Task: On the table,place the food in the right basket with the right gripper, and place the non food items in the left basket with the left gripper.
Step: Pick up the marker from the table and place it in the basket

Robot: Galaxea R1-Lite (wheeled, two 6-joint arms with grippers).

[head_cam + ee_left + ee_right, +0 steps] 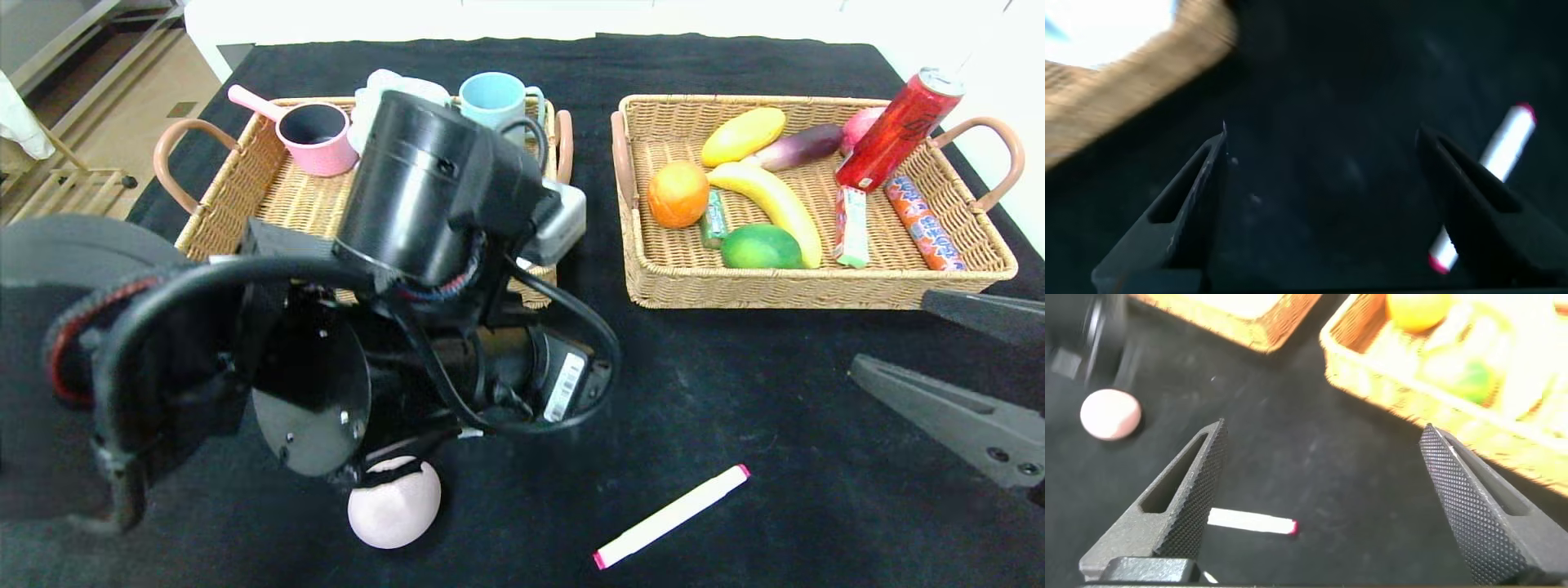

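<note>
A pale pink egg-shaped lump (394, 505) lies on the black table (735, 392) near the front, partly under my left arm (424, 245). To its right lies a white marker with pink ends (671, 516). The orange (678, 193) and the green gum pack (715, 219) sit in the right basket (816, 286). My left gripper (1323, 135) hangs open over bare cloth in front of the left basket (245, 188), the marker (1503, 155) beside one finger. My right gripper (887, 336) is open at the right edge, above the marker (1249, 522).
The right basket also holds a banana (775, 204), a green fruit (761, 247), a red can (898, 131) and a sausage stick (922, 222). The left basket holds a pink cup (318, 139) and a blue mug (494, 98). My left arm hides much of that basket.
</note>
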